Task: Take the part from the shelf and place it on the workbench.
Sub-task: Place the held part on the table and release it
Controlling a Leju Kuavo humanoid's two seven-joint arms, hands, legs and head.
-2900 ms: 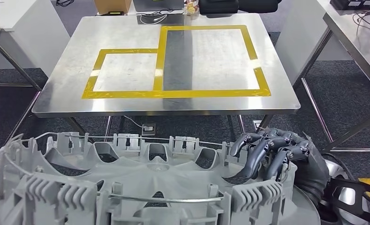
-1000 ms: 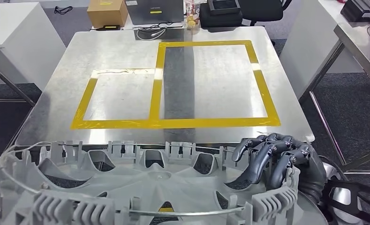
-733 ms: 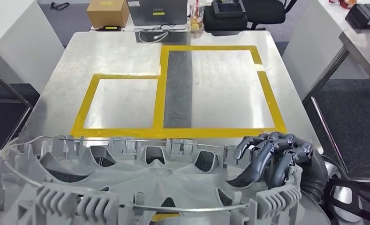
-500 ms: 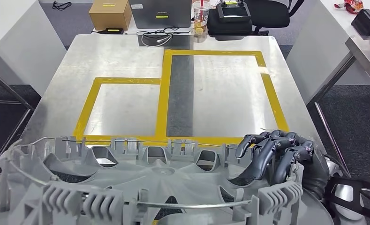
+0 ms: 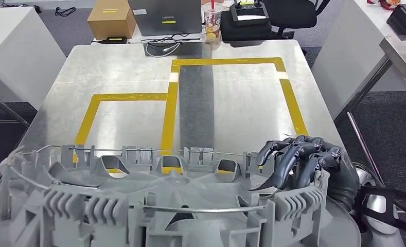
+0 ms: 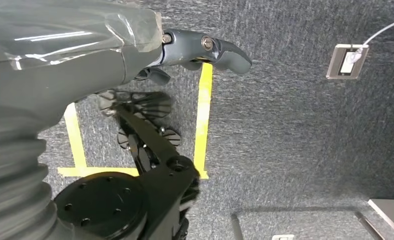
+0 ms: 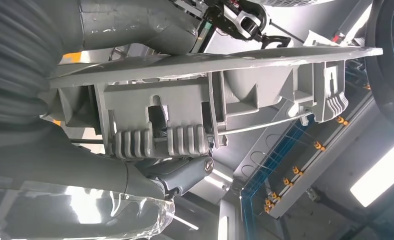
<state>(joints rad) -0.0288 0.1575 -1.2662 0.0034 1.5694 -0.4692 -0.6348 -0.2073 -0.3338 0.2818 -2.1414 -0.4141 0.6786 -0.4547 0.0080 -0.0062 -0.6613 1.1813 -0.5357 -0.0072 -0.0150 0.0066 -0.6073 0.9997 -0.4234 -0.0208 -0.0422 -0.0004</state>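
Observation:
A large round grey plastic part (image 5: 175, 198) with ribbed clips and a wire ring spans the lower head view, held up in front of me. My right hand (image 5: 306, 164) grips its right rim, dark fingers curled over the edge. In the right wrist view the thumb (image 7: 185, 175) presses against the part's rim (image 7: 209, 100). The steel workbench (image 5: 123, 67) with yellow tape frames (image 5: 288, 98) lies just ahead, and the part's far rim overlaps its near edge. My left hand (image 6: 195, 50) shows its thumb stretched out over the carpet; it holds nothing.
Behind the workbench stand a cardboard box (image 5: 111, 20), a laptop (image 5: 164, 15), a cup (image 5: 211, 14) and a black case (image 5: 247, 13). White tables flank it at left (image 5: 10, 46) and right (image 5: 345, 46). Another steel table (image 5: 404, 51) is at far right.
The camera has moved forward: the workbench has come closer, and the part's far rim now covers its near edge. My right hand's grip on the part is unchanged.

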